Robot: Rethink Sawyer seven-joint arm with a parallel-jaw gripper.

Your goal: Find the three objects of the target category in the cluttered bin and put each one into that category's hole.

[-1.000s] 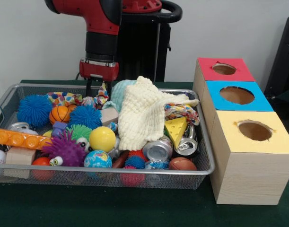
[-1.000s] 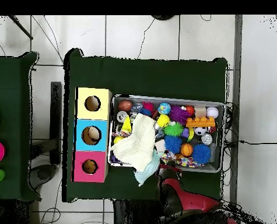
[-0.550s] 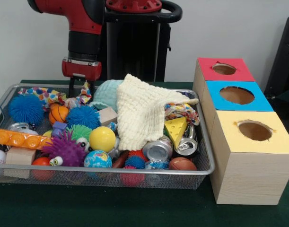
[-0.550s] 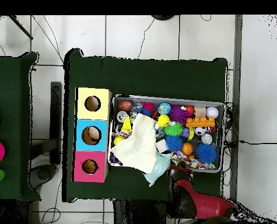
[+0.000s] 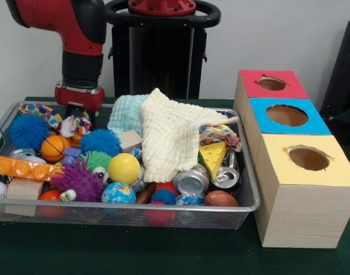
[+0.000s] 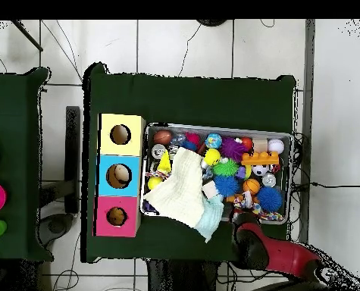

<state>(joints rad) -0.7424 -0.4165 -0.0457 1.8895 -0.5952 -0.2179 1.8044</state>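
my tool (image 5: 77, 114) hangs over the far corner of the wire bin (image 5: 243, 207), the corner farthest from the three hole boxes. its tips sit down among a patterned cloth strip (image 5: 71, 125), and they stand wide apart, though i cannot tell for sure whether they have a bunch of it between them. from above only my red arm (image 6: 277, 256) shows at the bin's edge, covering the tool.

taking the cream knitted cloth (image 5: 172, 137) as the marker: it drapes over the middle of the bin, with a pale teal cloth (image 5: 124, 112) tucked behind it on my tool's side. the orange basketball (image 5: 53, 147) and a blue spiky ball (image 5: 27, 129) lie well beyond it, just beside my tool. a yellow ball (image 5: 124, 167) and a purple spiky ball (image 5: 78, 179) rest in front of the cream cloth, toward the bin's near rim. two crushed cans (image 5: 208, 179) and a cheese wedge (image 5: 212, 156) lie at its other edge, near the yellow box (image 5: 305, 189). the blue box (image 5: 286, 116) and red box (image 5: 270, 83) stand in line behind that one, all outside the bin on the green bench (image 5: 163, 252).
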